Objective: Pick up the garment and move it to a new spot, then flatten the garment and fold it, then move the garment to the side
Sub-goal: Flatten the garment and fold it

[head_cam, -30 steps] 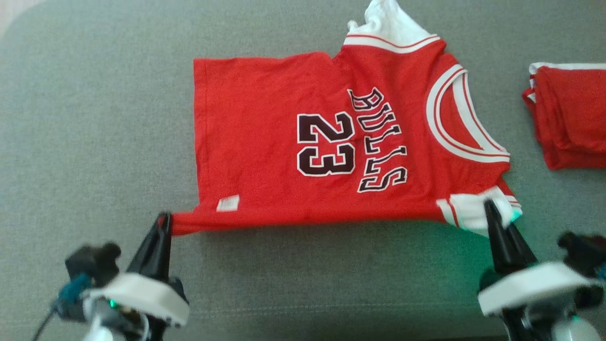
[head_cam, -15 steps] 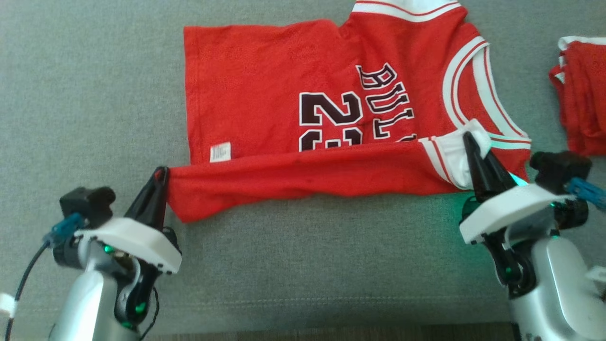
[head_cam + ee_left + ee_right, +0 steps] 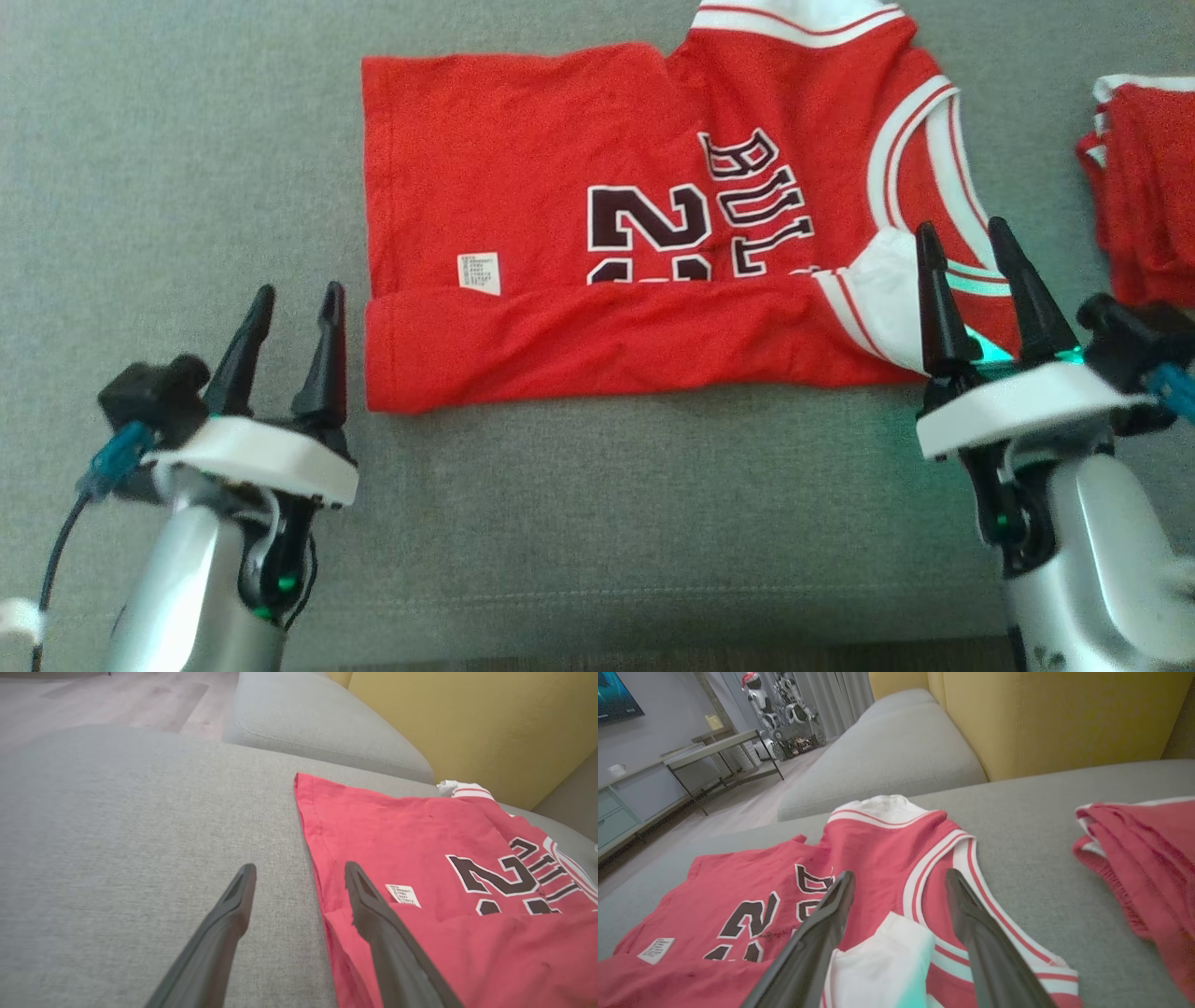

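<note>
The garment (image 3: 560, 187) is a red basketball jersey with white trim and dark lettering, lying on the grey sofa seat with its near long edge folded up over the number. My left gripper (image 3: 297, 301) stands open just left of the folded hem corner, holding nothing. In the left wrist view the open left gripper (image 3: 299, 872) straddles the garment's (image 3: 411, 830) left edge. My right gripper (image 3: 962, 238) is open above the white sleeve trim at the fold's right end. The right wrist view has the right gripper (image 3: 899, 879) open over the garment's (image 3: 878, 849) neckline and white sleeve.
A second folded red garment (image 3: 1148, 187) lies at the right edge of the seat, also seen as a red pile (image 3: 1143, 858). A yellow sofa back (image 3: 1055, 718) rises behind. Bare grey cushion (image 3: 140, 187) stretches to the left and in front.
Both grippers have opened and let go of the garment's near edge, which now lies folded over the jersey. The left gripper has drawn slightly away to the left.
</note>
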